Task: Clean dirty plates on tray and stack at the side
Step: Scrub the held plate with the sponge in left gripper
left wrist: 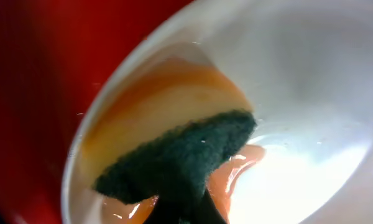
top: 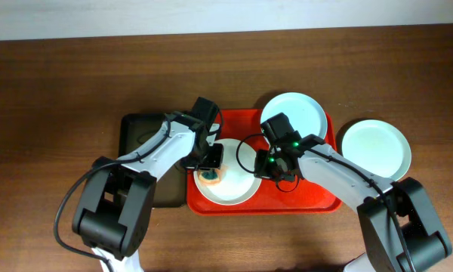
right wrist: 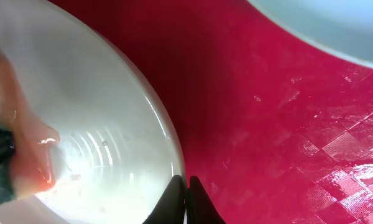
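Note:
The red tray (top: 317, 202) holds two pale plates. The near plate (top: 238, 193) carries an orange-red smear. My left gripper (top: 210, 162) is shut on a dark green sponge (left wrist: 174, 158) with a yellow back and presses it on that plate's left part (left wrist: 298, 81). My right gripper (top: 266, 162) is shut on the same plate's right rim (right wrist: 174, 155), the fingers pinched at the edge (right wrist: 186, 186). A second plate (top: 294, 113) lies at the tray's back right. A third plate (top: 376, 148) sits on the table right of the tray.
A dark green-black tray (top: 140, 132) lies left of the red tray, under my left arm. The wooden table (top: 60, 98) extends on all sides.

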